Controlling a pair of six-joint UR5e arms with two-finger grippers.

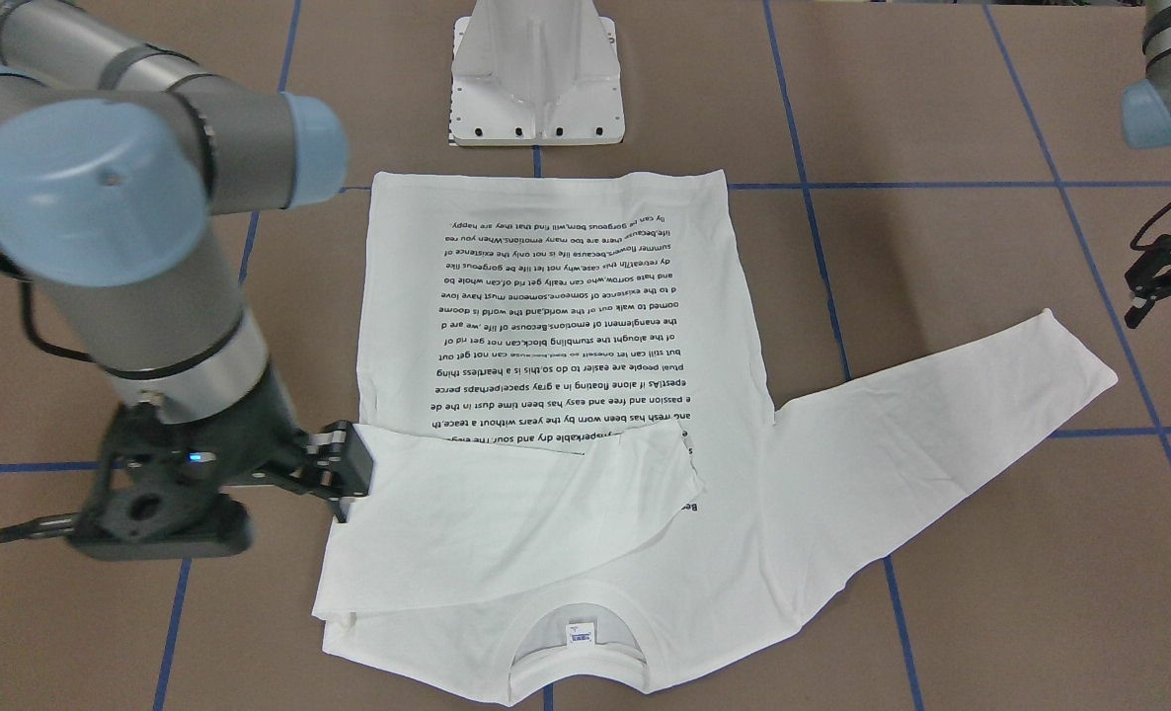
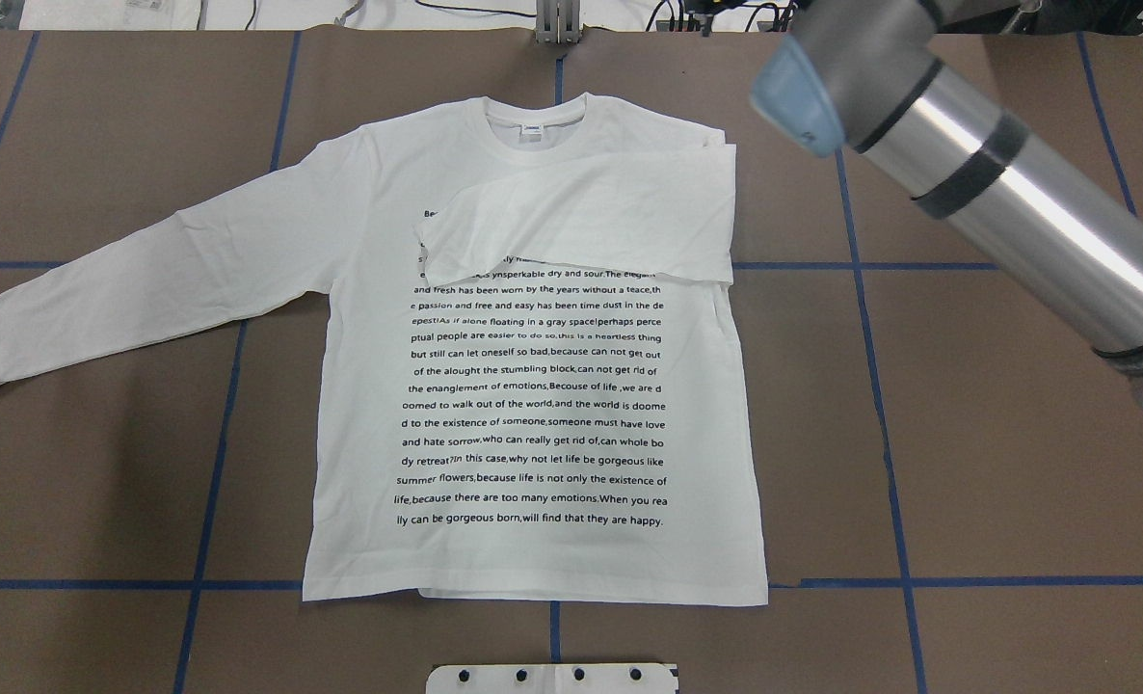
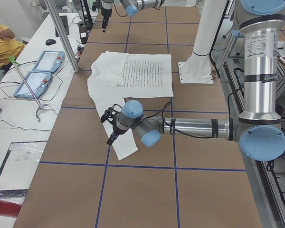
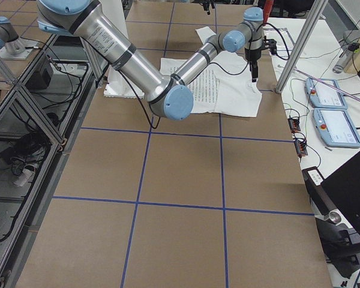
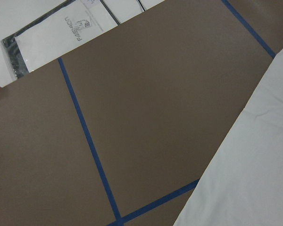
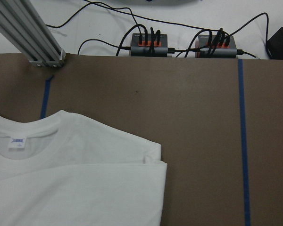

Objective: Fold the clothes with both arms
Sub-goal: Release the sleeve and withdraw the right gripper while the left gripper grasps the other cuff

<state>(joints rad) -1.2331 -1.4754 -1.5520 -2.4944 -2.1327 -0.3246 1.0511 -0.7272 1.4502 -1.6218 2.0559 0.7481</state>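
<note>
**A:** Brown tabletop (image 2: 1015,482), blue tape lines (image 2: 877,386), white T-shirt (image 2: 533,405) lying flat, print up. Progress?

**B:** Early. The sleeve on the robot's right (image 2: 591,222) is folded across the chest and covers the top lines of print. The other sleeve (image 2: 147,280) lies stretched out flat. The body isn't folded and the hem is flat.

**A:** Tools?

**B:** The right tool (image 1: 349,472) sits just beside that folded shoulder edge. Parted or closed, I cannot tell (its wrist view shows only cloth and tabletop). The left tool (image 1: 1143,296) hangs near the outstretched cuff, apart from it. Again, I cannot tell its state.

**A:** What's left?

**B:** My guess is the second sleeve comes in next, then the body folds. That leaves most of the job undone.
</note>
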